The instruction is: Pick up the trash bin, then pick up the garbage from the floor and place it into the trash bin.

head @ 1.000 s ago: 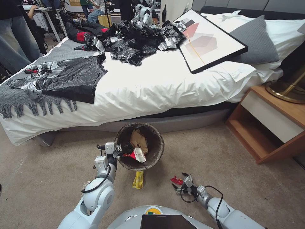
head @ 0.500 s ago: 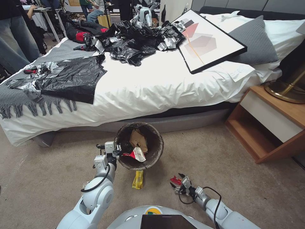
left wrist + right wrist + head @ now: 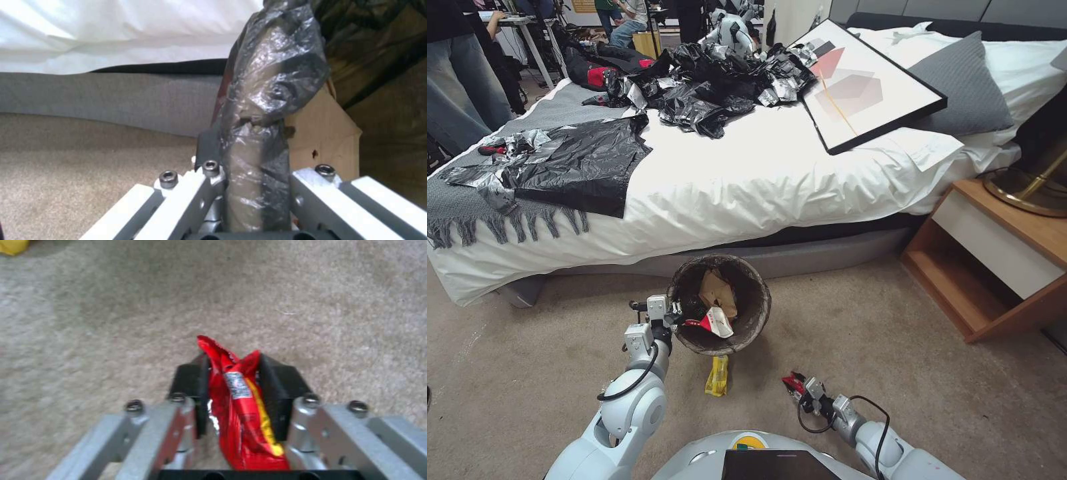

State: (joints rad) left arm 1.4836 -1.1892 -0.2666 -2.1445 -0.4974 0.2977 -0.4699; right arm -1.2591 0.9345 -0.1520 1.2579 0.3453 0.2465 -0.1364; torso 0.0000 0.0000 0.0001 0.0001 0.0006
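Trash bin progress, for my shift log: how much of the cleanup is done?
Done: the left end effector grips the trash bin by its lined rim, and a brown paper bag and red-and-white wrapper lie inside. In hand: the right end effector is shut on a red wrapper just above the carpet. Left: the yellow wrapper on the floor.

Setting: bedroom mock-up inside a lab or studio space.
- Bed [image 3: 774, 173], centre of frame: white duvet, grey upholstered base, grey pillow [image 3: 964, 83] upper right, fringed grey throw [image 3: 467, 207] at left.
- Wooden nightstand [image 3: 994, 260], right edge, white drawer front; brass lamp base [image 3: 1024, 190] on top.
- Beige carpet [image 3: 527, 353] across the lower frame.
- Framed abstract print [image 3: 860, 83] lying flat on the bed.
- Upper left background: desks [image 3: 520, 27], equipment and standing or seated people, marking a work area beyond the room set.
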